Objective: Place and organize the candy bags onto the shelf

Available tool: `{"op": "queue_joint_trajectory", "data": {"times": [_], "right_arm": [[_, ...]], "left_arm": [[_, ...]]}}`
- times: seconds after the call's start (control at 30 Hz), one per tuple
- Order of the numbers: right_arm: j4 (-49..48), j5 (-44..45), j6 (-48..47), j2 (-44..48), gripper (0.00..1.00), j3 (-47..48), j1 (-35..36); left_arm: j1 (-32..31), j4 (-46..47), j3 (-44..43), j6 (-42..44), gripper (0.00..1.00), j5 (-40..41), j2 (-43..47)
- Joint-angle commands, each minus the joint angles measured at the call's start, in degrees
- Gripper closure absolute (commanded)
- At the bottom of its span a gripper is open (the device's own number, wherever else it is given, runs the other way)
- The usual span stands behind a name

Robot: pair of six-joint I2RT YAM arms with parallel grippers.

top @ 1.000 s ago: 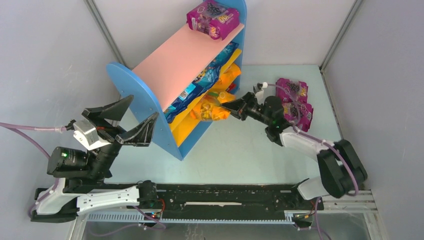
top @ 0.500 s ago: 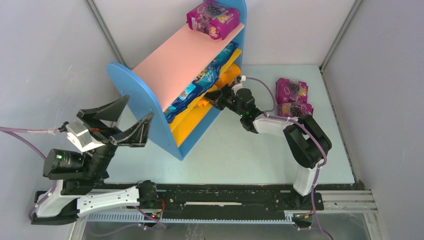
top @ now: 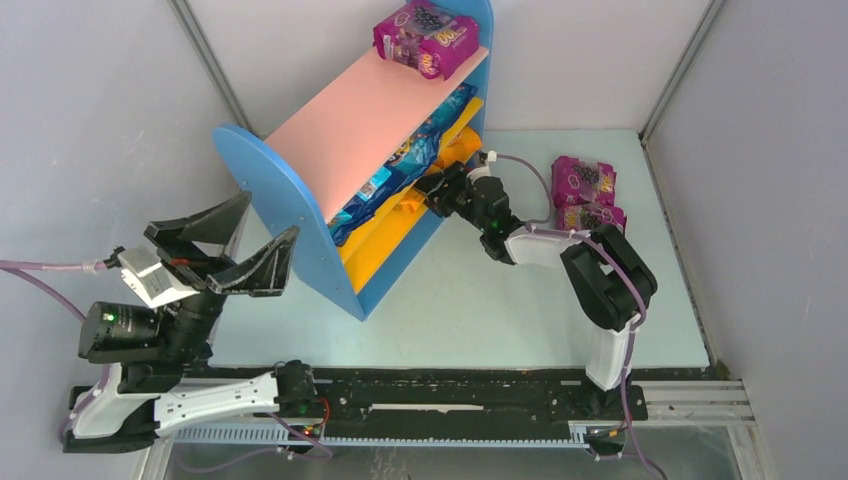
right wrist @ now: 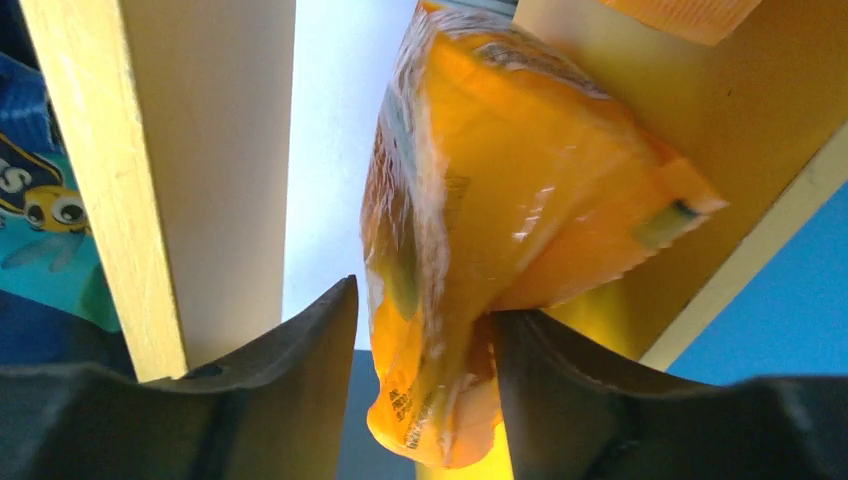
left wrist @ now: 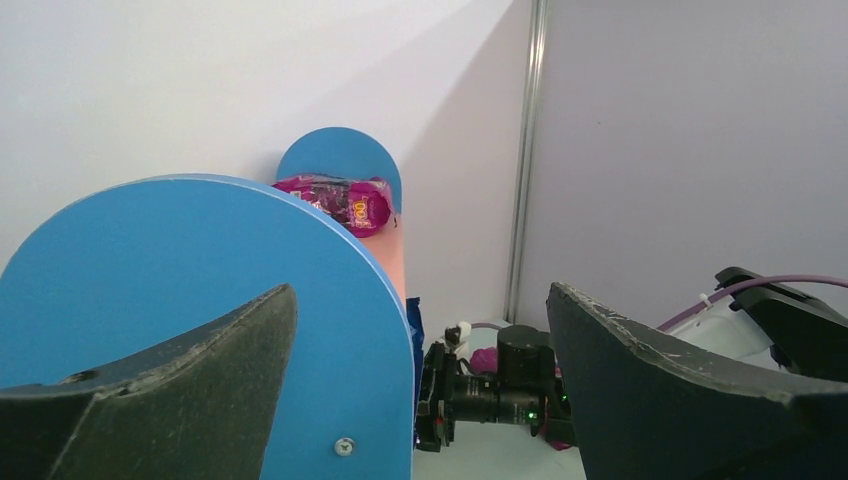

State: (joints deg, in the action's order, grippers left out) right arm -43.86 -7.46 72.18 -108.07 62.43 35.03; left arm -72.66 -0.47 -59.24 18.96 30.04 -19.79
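The shelf (top: 370, 120) stands at the back left, with blue side panels, a pink top and yellow lower boards. One purple candy bag (top: 425, 38) lies on the top board, and blue bags (top: 410, 160) fill the middle tier. My right gripper (top: 432, 193) reaches into a lower tier. In the right wrist view its jaws (right wrist: 425, 340) stand apart around an orange bag (right wrist: 480, 200). The right finger touches the bag, and a gap shows at the left finger. Two purple bags (top: 583, 180) (top: 595, 218) lie on the table. My left gripper (top: 235, 240) hangs wide open and empty beside the near blue panel (left wrist: 200, 260).
Another orange bag (top: 460, 150) sits further back on the lower tier. A yellow board edge (right wrist: 150, 150) runs just left of my right fingers. Grey walls close the table in at the back and on both sides.
My right arm carried the orange bag from in front of the shelf into the lower tier, and its jaws then widened. The left arm drifted slightly left.
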Motion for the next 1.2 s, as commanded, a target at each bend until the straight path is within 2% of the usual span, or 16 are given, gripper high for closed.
{"op": "queue_joint_trajectory", "data": {"times": [0.0, 0.07, 0.13, 0.3, 0.37, 0.43, 0.5, 0.6, 0.67, 0.77, 0.9, 1.07, 1.17], "right_arm": [[4.98, -2.62, -4.59, 4.27, 0.3, 1.87, 0.13], [11.65, -3.2, -8.06, 8.51, 0.21, 0.1, 0.66], [16.07, -4.15, -10.74, 13.3, 0.16, -3.24, 0.83], [28.14, -7.14, -19.88, 28.05, 0.13, -14.42, 0.35], [37.06, -5.71, -26.93, 35.24, 0.12, -17.87, 0.39], [49.6, -1.21, -34.33, 42.56, 0.12, -19.57, 0.31], [61.19, 7.59, -40.0, 50.13, 0.11, -20.89, 0.27], [74.23, 19.48, -42.97, 60.1, 0.06, -21.13, -1.95], [78.98, 22.98, -42.51, 65.28, 0.01, -21.47, -5.85], [80.3, 23.17, -41.35, 69.36, 0.0, -21.74, -16.55], [75.36, 16.56, -39.32, 68.41, 0.0, -22.23, -31.91], [63.52, 2.84, -40.85, 57.04, 0.0, -22.71, -54.22], [55.5, -6.77, -41.13, 48.7, 0.0, -22.71, -63.9]], "left_arm": [[0.4, 1.5, 0.79, -1.12, 0.0, -0.94, -1.74], [0.86, 1.5, 0.8, -1.25, 0.0, -1.3, -2.26], [1.68, 1.37, 0.6, -1.65, 0.0, -1.79, -2.89], [2.18, 1.34, 0.69, -2.03, 0.0, -2.08, -3.49], [2.18, 1.3, 0.77, -2.01, 0.0, -1.93, -3.71], [2.18, 1.33, 0.77, -1.91, 0.0, -1.74, -3.96], [2.18, 1.31, 0.75, -1.84, 0.0, -1.66, -4.23], [2.18, 1.34, 0.74, -1.91, 0.0, -1.55, -4.79], [2.18, 1.28, 0.68, -1.91, 0.0, -1.48, -5.12], [2.18, 1.18, 0.65, -2.28, 0.0, -1.76, -5.26], [2.18, 1.1, 0.53, -2.84, 0.0, -2.11, -5.16], [2.18, 1.06, 0.62, -3.42, 0.0, -2.79, -4.45], [2.16, 0.93, 0.57, -4.0, 0.0, -3.51, -4.17]]}}
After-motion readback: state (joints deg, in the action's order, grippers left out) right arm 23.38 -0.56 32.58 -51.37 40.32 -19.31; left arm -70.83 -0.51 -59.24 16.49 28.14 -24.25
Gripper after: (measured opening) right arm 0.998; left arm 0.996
